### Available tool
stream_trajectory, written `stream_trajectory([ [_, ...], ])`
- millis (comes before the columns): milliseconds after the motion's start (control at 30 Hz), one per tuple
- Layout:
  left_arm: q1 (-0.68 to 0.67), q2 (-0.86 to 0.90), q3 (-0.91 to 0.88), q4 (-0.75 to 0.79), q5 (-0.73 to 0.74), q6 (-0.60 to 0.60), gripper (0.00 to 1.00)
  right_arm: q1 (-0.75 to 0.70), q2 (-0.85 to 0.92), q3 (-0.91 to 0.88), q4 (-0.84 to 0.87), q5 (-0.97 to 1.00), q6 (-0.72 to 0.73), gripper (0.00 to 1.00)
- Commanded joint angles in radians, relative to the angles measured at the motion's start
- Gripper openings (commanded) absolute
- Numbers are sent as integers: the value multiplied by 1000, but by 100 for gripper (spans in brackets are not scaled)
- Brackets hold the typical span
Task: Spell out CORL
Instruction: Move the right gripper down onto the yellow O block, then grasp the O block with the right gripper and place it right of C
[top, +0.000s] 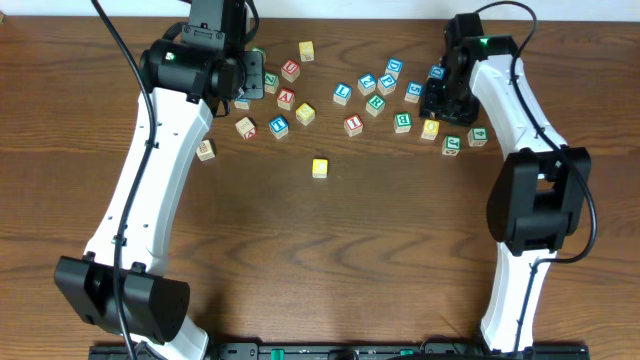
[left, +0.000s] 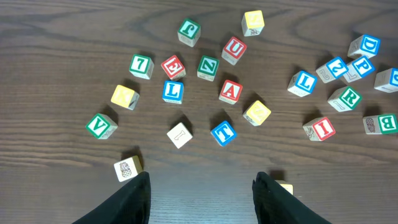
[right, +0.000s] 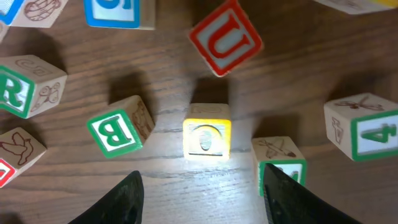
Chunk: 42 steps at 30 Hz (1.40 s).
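While the right gripper (right: 202, 173) hangs wide open and empty over the yellow O block (right: 207, 135) near the table's (top: 330, 260) far right corner, the left gripper (left: 202, 182) is also spread, holding nothing, above the blocks scattered along the far edge. Among them lie a blue L block (left: 173, 91) and a green R block (left: 346, 98).

The right gripper (right: 202, 186) hangs with its fingers spread wide, and the yellow O block (right: 207, 138) lies just ahead between them. Green B (right: 115, 132) lies left of it, red U (right: 225, 38) beyond, green 4 (right: 373, 132) far right.
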Motion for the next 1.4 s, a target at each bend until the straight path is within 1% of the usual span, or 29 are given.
stream_trajectory([
  [0, 2, -5, 3, -2, 2, -2, 52, 14, 37, 10, 13, 19, -24, 57],
  [367, 2, -5, 3, -2, 2, -2, 53, 15, 111, 9, 32, 23, -28, 56],
  [433, 2, -5, 3, -2, 2, -2, 53, 15, 120, 8, 45, 23, -41, 55],
  [733, 2, -5, 3, -2, 2, -2, 53, 14, 121, 8, 40, 30, -53, 35],
  [867, 2, -5, 3, -2, 2, -1, 53, 15, 121, 8, 34, 31, -59, 29],
  [967, 2, -5, 3, -2, 2, -1, 53, 14, 118, 11, 26, 30, -94, 23],
  [1100, 2, -5, 3, -2, 2, -2, 53, 14, 116, 50, -22, 31, -153, 22],
  [1267, 2, -5, 3, -2, 2, -1, 53, 18, 116, 160, -141, 24, -156, 11],
  [1367, 2, -5, 3, -2, 1, -1, 53, 32, 116, 217, -198, -17, -156, 9],
])
